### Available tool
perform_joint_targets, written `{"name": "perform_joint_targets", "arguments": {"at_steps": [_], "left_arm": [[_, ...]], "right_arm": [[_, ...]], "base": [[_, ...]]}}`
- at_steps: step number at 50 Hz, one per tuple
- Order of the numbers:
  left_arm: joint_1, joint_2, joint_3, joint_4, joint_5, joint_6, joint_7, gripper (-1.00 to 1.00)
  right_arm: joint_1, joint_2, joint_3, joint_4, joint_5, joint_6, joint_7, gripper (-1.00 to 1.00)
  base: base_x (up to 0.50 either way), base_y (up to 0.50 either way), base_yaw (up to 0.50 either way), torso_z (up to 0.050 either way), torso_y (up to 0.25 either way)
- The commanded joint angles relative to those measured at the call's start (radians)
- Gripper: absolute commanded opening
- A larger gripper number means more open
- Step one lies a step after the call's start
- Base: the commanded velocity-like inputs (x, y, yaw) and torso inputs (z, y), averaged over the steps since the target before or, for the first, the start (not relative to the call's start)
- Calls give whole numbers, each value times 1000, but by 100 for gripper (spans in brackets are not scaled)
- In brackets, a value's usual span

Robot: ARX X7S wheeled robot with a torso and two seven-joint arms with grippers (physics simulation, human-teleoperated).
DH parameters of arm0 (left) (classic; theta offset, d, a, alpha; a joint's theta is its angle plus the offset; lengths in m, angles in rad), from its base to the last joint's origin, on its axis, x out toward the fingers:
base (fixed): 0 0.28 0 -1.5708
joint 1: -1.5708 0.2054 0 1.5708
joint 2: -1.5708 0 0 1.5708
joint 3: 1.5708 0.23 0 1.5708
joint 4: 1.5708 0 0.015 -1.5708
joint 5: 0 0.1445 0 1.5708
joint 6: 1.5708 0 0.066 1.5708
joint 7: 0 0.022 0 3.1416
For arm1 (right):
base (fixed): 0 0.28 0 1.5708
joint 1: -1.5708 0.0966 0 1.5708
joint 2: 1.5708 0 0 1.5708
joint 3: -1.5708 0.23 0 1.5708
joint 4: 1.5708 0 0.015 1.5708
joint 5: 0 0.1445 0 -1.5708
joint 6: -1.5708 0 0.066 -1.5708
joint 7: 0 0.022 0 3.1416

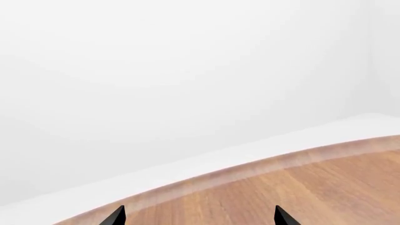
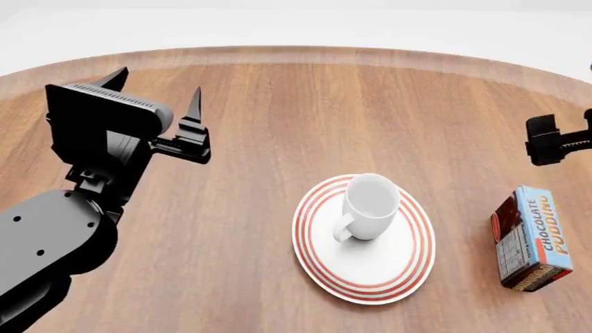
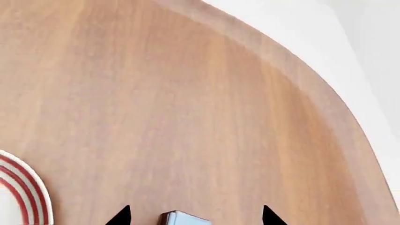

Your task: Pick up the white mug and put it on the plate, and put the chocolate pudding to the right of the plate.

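The white mug (image 2: 368, 207) stands upright on the red-ringed plate (image 2: 375, 269) at mid-table, handle toward the near left. To the plate's right lies the chocolate pudding (image 2: 530, 237), flat on the wood. Its corner (image 3: 181, 219) shows low between the fingertips of my right gripper (image 3: 196, 218), which is open and clear of it. Only a black part of that gripper (image 2: 555, 142) shows at the head view's right edge, beyond the carton. My left gripper (image 2: 159, 87) hovers open and empty over the far left of the table, well away from the plate.
The round wooden table (image 2: 306, 104) ends in a curved edge (image 1: 250, 164) just ahead of the left gripper, with white floor beyond. The plate's rim (image 3: 25, 192) shows beside the right gripper.
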Motion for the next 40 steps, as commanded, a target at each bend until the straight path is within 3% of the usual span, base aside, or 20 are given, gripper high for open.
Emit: {"name": "perform_joint_targets", "arguments": {"at_steps": [1,8,20,40], "left_arm": [[-1,-4,-4,8,-1,-2,-2,100],[-2,-8,-6,23,-2,-7,-8,100],[-6,-25,-12,51,-7,-15,-17,100],[15,-114,-39,160,-4,6,-77,100]], "right_arm": [[28,90,33,-262,57,30,41,100],[-14,192,141,-513,217,-2,159,100],[-141,324,293,-771,467,-226,344,100],[-376,452,334,-946,550,-573,488,100]], "base": [[0,0,0,0,0],[0,0,0,0,0],[0,0,0,0,0],[0,0,0,0,0]]}}
